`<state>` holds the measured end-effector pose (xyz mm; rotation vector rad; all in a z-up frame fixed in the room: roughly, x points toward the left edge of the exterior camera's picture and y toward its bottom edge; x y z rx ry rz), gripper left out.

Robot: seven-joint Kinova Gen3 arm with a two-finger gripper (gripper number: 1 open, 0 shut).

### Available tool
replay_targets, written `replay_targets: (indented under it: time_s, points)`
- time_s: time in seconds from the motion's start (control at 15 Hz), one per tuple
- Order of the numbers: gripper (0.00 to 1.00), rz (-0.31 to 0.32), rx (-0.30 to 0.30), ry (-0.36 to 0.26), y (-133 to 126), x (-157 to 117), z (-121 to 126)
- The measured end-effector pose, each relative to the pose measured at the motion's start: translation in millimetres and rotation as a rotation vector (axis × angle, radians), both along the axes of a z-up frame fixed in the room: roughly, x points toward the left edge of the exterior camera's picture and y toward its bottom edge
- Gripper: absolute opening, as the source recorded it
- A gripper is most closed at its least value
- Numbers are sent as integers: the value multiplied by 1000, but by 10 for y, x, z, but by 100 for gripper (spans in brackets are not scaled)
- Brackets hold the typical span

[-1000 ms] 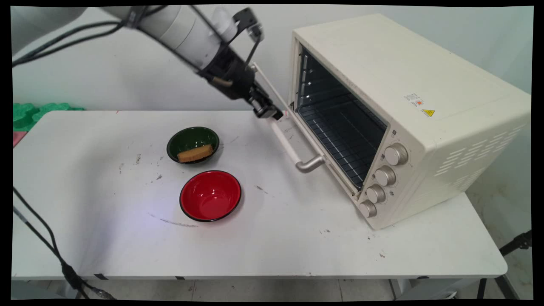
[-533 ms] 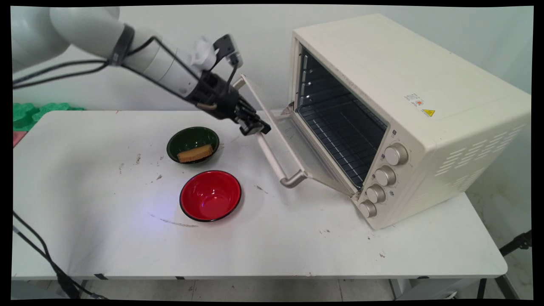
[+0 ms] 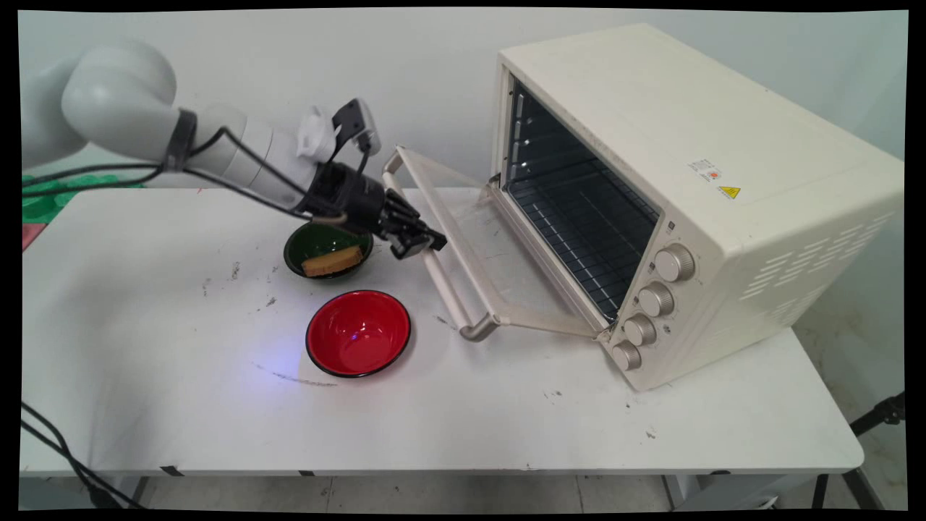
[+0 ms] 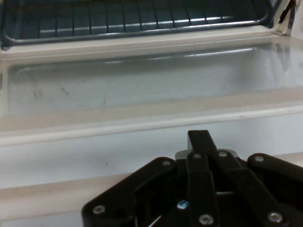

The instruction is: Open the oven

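My black gripper (image 3: 419,246) is shut, its tip pressed against the upper part of the pale handle bar (image 3: 445,289) of the cream toaster oven's (image 3: 687,181) door (image 3: 470,231). The glass door hangs partway open at a slant, a little above the table. In the hand view the closed fingers (image 4: 201,139) point across the door's pane (image 4: 142,85) toward the wire rack (image 4: 118,19) inside the oven. Nothing is held between the fingers. A green bowl (image 3: 307,242) holding a tan sponge-like slab (image 3: 331,262) lies just left of and below the gripper.
A red bowl (image 3: 358,333) stands on the white table (image 3: 181,405) in front of the green one, close to the handle's near end. The oven's knobs (image 3: 655,298) face mostly left. Green foam (image 3: 43,199) lies at the far left edge.
The gripper has moved down and to the left with the handle, and the oven door has swung further open.
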<state>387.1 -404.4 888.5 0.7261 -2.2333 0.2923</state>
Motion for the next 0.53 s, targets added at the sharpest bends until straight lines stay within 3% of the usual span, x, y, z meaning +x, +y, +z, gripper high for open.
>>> replay_targets:
  time_s: [0.53]
  points:
    - [0,-11,-22,42,251,231,-359]
